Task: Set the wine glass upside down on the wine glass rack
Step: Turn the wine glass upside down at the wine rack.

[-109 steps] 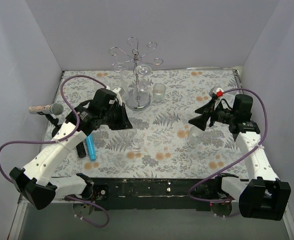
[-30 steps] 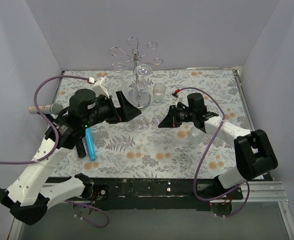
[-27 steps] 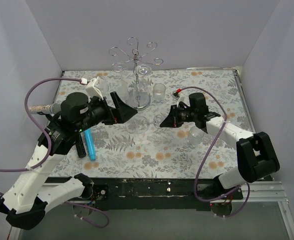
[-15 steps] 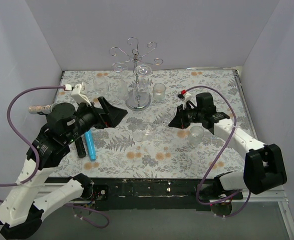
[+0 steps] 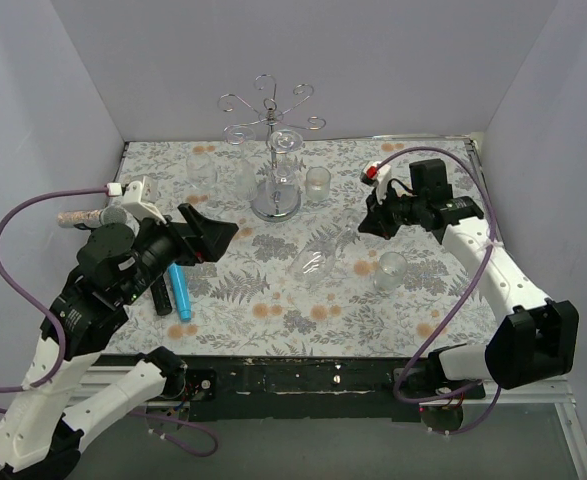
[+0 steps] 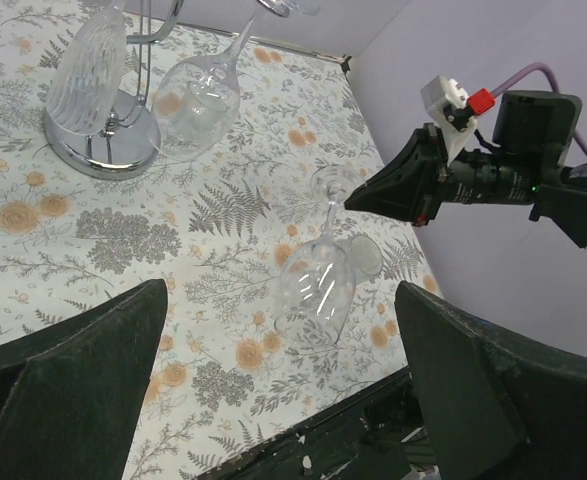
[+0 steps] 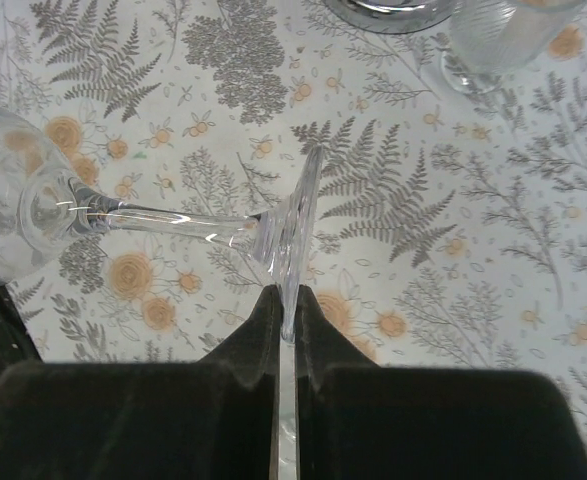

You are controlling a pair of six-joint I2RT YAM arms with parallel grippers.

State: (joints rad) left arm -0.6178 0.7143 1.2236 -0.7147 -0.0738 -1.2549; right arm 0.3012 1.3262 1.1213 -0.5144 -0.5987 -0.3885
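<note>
1. Clear glass, no damage seen: the wine glass [image 5: 311,266] is off the bench [image 5: 407,149] and carried by the right pincer [image 7: 285,300]. The jaws are nipped narrow on the rim of the foot. The right wrist view shows the foot disc edge-on between the pads, with the stem running out sideways to the bowl.
2. Change noted: a second ago the left pincer [image 5: 213,228] was up against the glass while the right one closed in from the other side. The left has since drawn back to its own side. It is spread wide, with nothing between the jaws. The handover is done.
3. Position: the glass hangs over the middle of the bench, nearer than the wine glass rack [image 5: 276,206], to its right and well apart from it. It is tilted with the bowl lower than the foot, so not yet fully upside down.
4. The rack stands toward the far edge. Two hung glasses are already on it, bowl down, and the other curled arms look free.
5. Assessment: the carry now rests with the right arm alone. The next move, as I judge it, is to swing across to the rack and feed the stem into an open curl so the foot sits on the wire.
6. Risk: the hold is on a thin edge only, so the glass could pivot or slip. The pads also cover part of the foot that the wire needs.
</note>
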